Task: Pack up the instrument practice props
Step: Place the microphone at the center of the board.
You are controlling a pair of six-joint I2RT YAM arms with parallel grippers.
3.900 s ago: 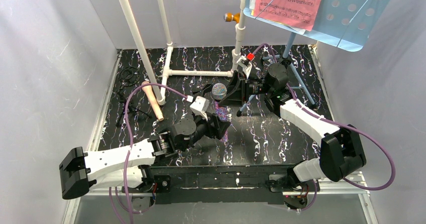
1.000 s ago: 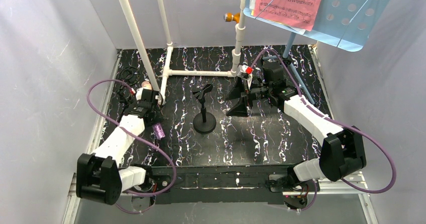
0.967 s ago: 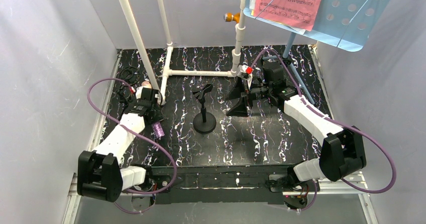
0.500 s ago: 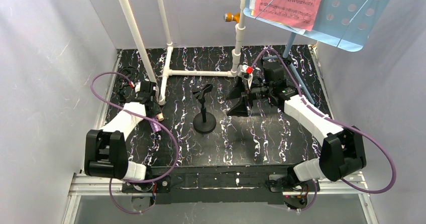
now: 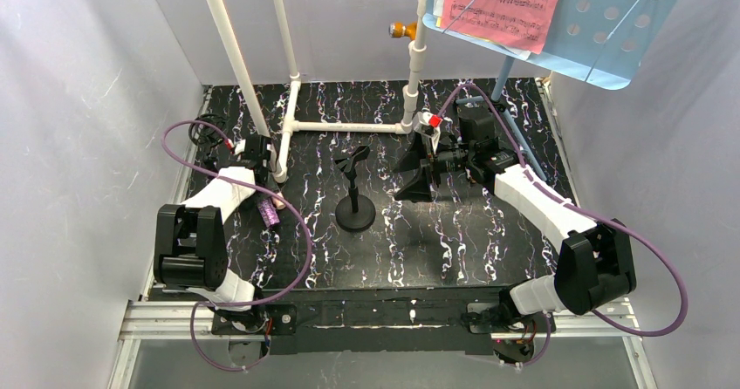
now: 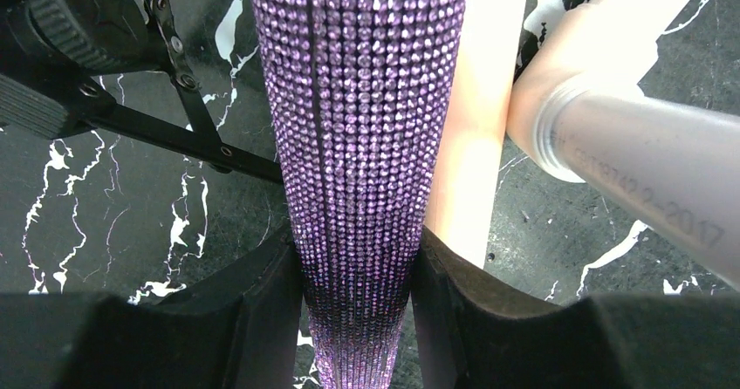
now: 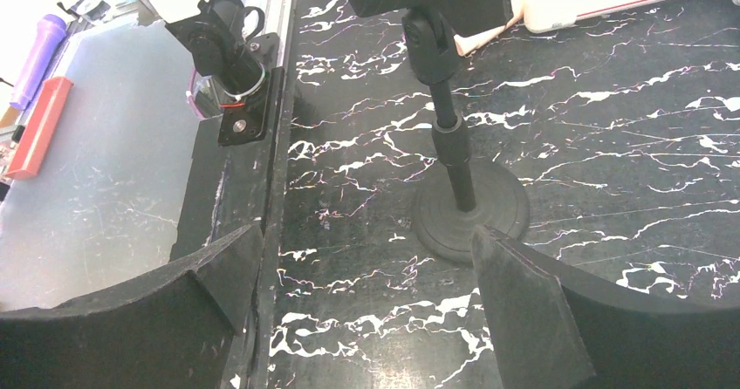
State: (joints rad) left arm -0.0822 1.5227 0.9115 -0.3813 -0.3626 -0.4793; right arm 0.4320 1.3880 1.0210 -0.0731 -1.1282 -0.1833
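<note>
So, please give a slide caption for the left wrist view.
Left claw clamps the glittery purple microphone beside the pink microphone.

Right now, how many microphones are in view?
2. The glittery purple microphone is clamped in the left gripper near the left side of the black marbled mat; the pink microphone lies right beside it on the mat. Others may be hidden from these views.

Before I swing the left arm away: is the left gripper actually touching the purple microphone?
Touching. The left wrist view shows the glittery purple microphone pinched between both fingers of the left gripper, with no gap on either side.
</note>
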